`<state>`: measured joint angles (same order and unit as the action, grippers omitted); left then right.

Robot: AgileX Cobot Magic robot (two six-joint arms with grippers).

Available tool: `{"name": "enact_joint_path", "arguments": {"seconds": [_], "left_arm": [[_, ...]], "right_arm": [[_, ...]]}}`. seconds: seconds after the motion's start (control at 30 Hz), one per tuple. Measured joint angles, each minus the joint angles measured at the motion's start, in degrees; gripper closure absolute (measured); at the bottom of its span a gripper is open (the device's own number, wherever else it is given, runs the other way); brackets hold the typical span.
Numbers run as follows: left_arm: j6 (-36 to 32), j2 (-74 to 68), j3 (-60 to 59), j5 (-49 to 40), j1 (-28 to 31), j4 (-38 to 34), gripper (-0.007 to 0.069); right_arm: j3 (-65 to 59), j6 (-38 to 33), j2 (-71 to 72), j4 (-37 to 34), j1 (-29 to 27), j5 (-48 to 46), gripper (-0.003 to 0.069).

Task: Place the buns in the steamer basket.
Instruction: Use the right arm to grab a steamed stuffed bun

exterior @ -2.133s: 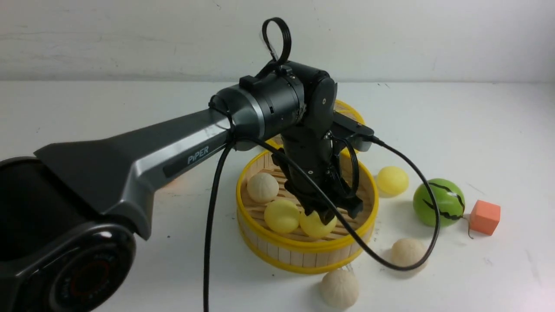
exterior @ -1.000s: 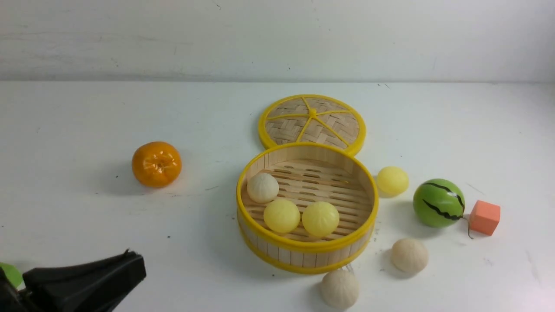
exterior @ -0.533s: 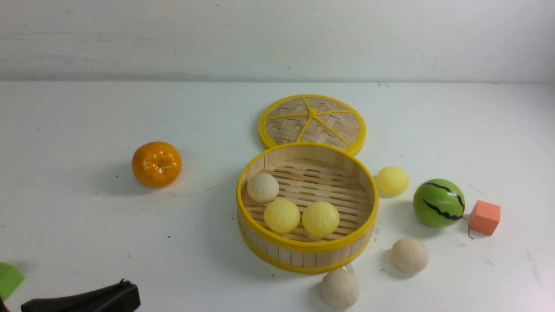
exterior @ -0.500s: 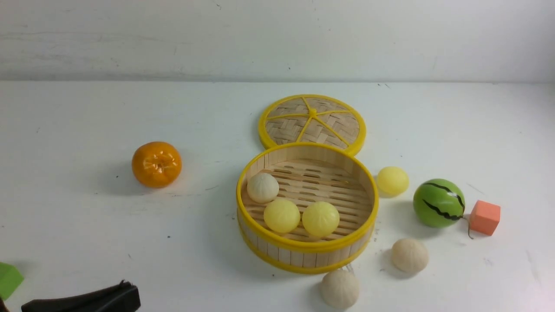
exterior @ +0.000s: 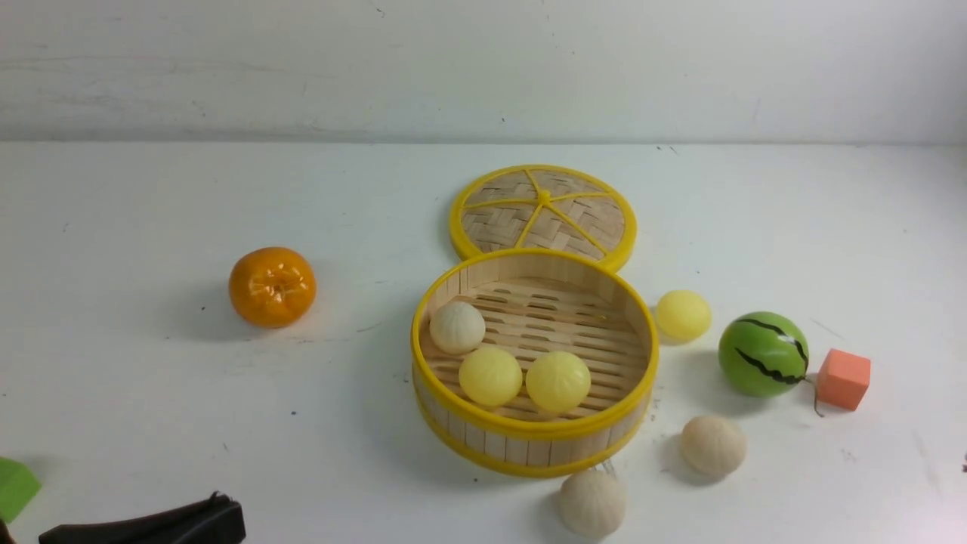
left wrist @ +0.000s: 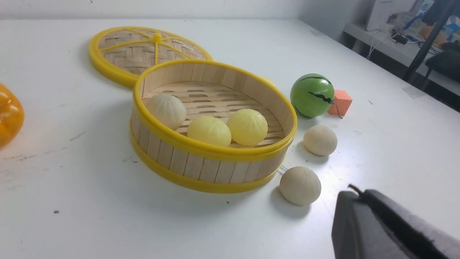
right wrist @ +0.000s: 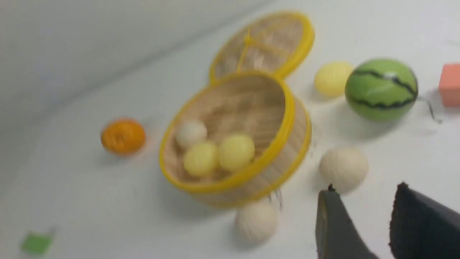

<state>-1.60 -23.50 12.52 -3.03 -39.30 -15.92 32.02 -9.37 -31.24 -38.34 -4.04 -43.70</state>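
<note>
Currently 3 of the 6 buns lie inside the steamer basket [exterior: 529, 451], which stands near the middle of the white surface [exterior: 151, 211]. A pleated beige-white bun [exterior: 457, 327] rests against the basket's left wall. Just beside it lies a pale yellow bun [exterior: 490, 375], and a second yellow bun [exterior: 557, 381] touches that one, toward the near wall.

The other 3 lie on the surface outside. A third yellow bun [exterior: 683, 315] sits just beside the basket's right rim, between the basket and the watermelon ball [exterior: 763, 353]. A second beige-white bun [exterior: 713, 445] lies near the basket's right front, and a third beige-white bun [exterior: 592, 502] lies just beside its near wall.

The woven lid [exterior: 544, 209] lies flat behind the basket, its near edge hidden by the far rim. An orange cube [exterior: 843, 378] sits just beside the watermelon ball, on its right. The glossy orange [exterior: 272, 286] rests well apart on the left, and a green block [exterior: 13, 487] is cut off at the left edge.

The left tool [left wrist: 359, 201] hovers at the near left, well apart from the basket, its fingers pressed together on nothing. The right tool [right wrist: 366, 194], blurred and seen only from its own wrist, stands on the basket's right with its fingers parted and nothing between them.
</note>
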Motion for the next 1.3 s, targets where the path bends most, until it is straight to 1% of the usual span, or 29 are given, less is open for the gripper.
{"name": "enact_joint_path", "arguments": {"seconds": [0.07,0.1,0.17,0.23,0.3,0.33,0.37,0.4,0.43,0.47,0.53,0.6,0.63,0.7,0.73,0.77,0.8,0.83,0.9,1.07,1.3], "left_arm": [[0.00,0.00,0.00,-0.11,0.00,0.00,0.0637],[0.00,0.00,0.00,-0.13,0.00,0.00,0.0637],[0.00,0.00,0.00,-0.18,0.00,0.00,0.0637],[0.00,0.00,0.00,-0.18,0.00,0.00,0.0637],[0.00,0.00,0.00,-0.18,0.00,0.00,0.0637],[0.00,0.00,0.00,-0.18,0.00,0.00,0.0637],[0.00,0.00,0.00,-0.18,0.00,0.00,0.0637],[0.00,0.00,0.00,-0.18,0.00,0.00,0.0636],[0.00,0.00,0.00,-0.18,0.00,0.00,0.0636],[0.00,0.00,0.00,-0.18,0.00,0.00,0.0635],[0.00,0.00,0.00,-0.18,0.00,0.00,0.0634],[0.00,0.00,0.00,-0.18,0.00,0.00,0.0634],[0.00,0.00,0.00,-0.18,0.00,0.00,0.0634],[0.00,0.00,0.00,-0.18,0.00,0.00,0.0634],[0.00,0.00,0.00,-0.18,0.00,0.00,0.0634],[0.00,0.00,0.00,-0.18,0.00,0.00,0.0633],[0.00,0.00,0.00,-0.18,0.00,0.00,0.0633],[0.00,0.00,0.00,-0.18,0.00,0.00,0.0631],[0.00,0.00,0.00,-0.18,0.00,0.00,0.0629],[0.00,0.00,0.00,-0.18,0.00,0.00,0.0624],[0.00,0.00,0.00,-0.18,0.00,0.00,0.0619]], "right_arm": [[7.77,-2.00,-10.44,3.41,0.00,-8.80,0.0420],[8.44,-2.07,-12.38,4.00,0.07,-9.51,0.0420],[14.48,-2.02,-21.19,6.55,1.49,-14.91,0.0420],[18.38,-1.58,-29.39,7.95,5.19,-16.61,0.0420],[20.94,-1.30,-36.12,8.59,10.11,-16.80,0.0420],[21.49,-1.30,-37.43,8.80,10.66,-16.80,0.0420],[23.68,-0.47,-41.89,9.30,15.26,-16.44,0.0420],[25.09,0.24,-44.94,10.20,18.26,-15.78,0.0420],[25.67,0.44,-46.13,10.35,18.86,-15.46,0.0420],[27.75,2.19,-50.60,12.28,23.66,-14.11,0.0420],[30.72,5.21,-55.60,15.80,29.22,-12.18,0.0420],[33.24,7.85,-59.20,19.37,33.51,-10.62,0.0420],[34.74,9.91,-61.67,22.45,35.83,-9.75,0.0420],[36.91,13.61,-65.36,27.56,38.76,-8.70,0.0420],[36.91,14.00,-65.68,28.02,38.76,-8.70,0.0420],[38.09,16.15,-67.53,30.58,40.02,-8.27,0.0420],[38.39,16.83,-68.08,31.26,40.27,-8.21,0.0420],[39.17,19.01,-69.68,33.24,40.80,-7.94,0.0420],[39.87,20.39,-71.39,34.44,41.06,-7.16,0.0420],[40.10,20.97,-71.84,34.17,41.06,-5.25,0.0420],[40.10,21.27,-71.96,33.31,41.06,-5.14,0.0420]]}}
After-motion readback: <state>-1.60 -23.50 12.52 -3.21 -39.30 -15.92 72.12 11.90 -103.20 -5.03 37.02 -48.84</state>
